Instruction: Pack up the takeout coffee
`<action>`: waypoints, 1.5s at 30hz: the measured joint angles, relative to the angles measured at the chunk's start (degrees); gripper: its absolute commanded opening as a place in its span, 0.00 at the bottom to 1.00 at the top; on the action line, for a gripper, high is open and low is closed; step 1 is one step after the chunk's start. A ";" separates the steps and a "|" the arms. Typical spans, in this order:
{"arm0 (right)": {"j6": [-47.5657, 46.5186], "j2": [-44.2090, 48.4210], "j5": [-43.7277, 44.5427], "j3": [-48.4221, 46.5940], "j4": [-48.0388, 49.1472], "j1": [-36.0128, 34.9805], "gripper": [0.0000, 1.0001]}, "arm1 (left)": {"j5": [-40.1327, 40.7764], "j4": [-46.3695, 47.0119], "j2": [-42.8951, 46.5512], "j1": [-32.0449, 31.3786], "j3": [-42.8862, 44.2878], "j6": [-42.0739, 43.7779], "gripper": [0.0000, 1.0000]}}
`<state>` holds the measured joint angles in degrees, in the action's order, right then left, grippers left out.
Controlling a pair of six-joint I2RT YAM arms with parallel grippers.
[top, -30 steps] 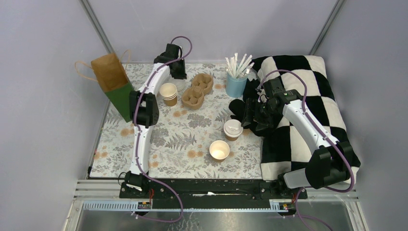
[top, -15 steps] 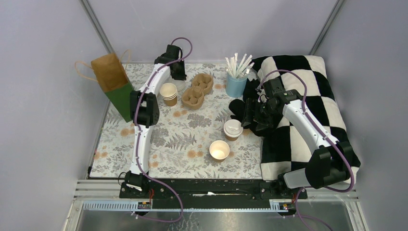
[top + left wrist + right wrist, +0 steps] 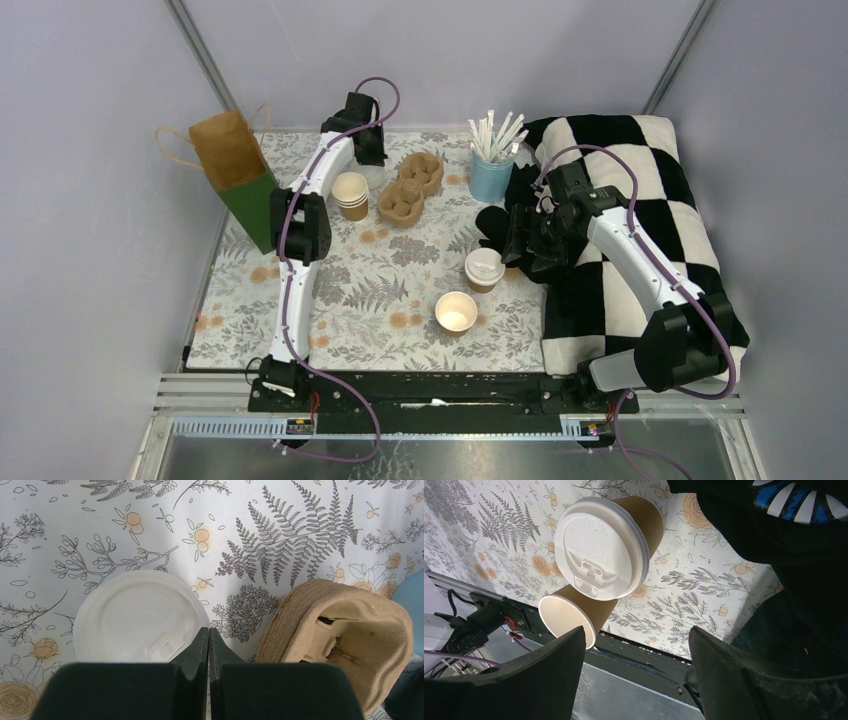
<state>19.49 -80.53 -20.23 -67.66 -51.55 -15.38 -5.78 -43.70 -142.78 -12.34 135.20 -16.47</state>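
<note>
One takeout coffee cup [image 3: 485, 268] stands mid-table with its white lid on; the right wrist view shows it [image 3: 599, 547] from above. An open tan cup [image 3: 456, 311], cream inside, stands just in front of it [image 3: 566, 617]. A loose white lid [image 3: 137, 617] lies flat on the cloth at the back. My left gripper [image 3: 208, 632] is shut, its tips meeting at that lid's right rim; I cannot tell whether the rim is pinched. From above, the left gripper [image 3: 369, 160] hangs over the lid [image 3: 374, 180]. My right gripper [image 3: 512, 240] is open and empty, right of the lidded cup.
A stack of tan cups [image 3: 350, 193] and a brown pulp carrier [image 3: 410, 187] sit beside the lid, the carrier [image 3: 345, 630] close on the right. A blue cup of straws [image 3: 490, 172] stands behind. A paper bag [image 3: 235, 165] is at the left, a checkered blanket [image 3: 650, 200] at the right.
The left gripper has shut over the last second. The arms, cups and lid stay where they were.
</note>
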 measured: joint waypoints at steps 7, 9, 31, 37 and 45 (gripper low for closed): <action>0.02 0.00 0.00 0.00 0.00 0.00 0.81 | 1.40 -0.24 0.00 0.00 0.20 0.00 0.00; 0.02 0.00 0.00 0.00 0.00 0.00 0.81 | 1.97 -0.37 0.07 0.00 0.20 0.00 0.00; 0.02 2.56 -0.24 -0.02 0.94 0.00 0.85 | -0.92 -0.13 17.73 1.33 -0.07 -4.52 0.00; 0.68 4.39 -2.99 -3.98 1.62 0.00 1.00 | -18.73 15.65 35.43 3.26 -20.33 -21.24 0.00; 8.31 8.17 -15.17 -10.54 13.73 -0.17 1.00 | -34.05 51.58 56.74 1.20 -51.76 -51.95 0.00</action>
<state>27.79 -72.36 -35.40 -78.19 -37.82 -15.55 -39.83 7.88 -86.04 -11.14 83.44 -68.42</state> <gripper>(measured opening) 0.993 0.005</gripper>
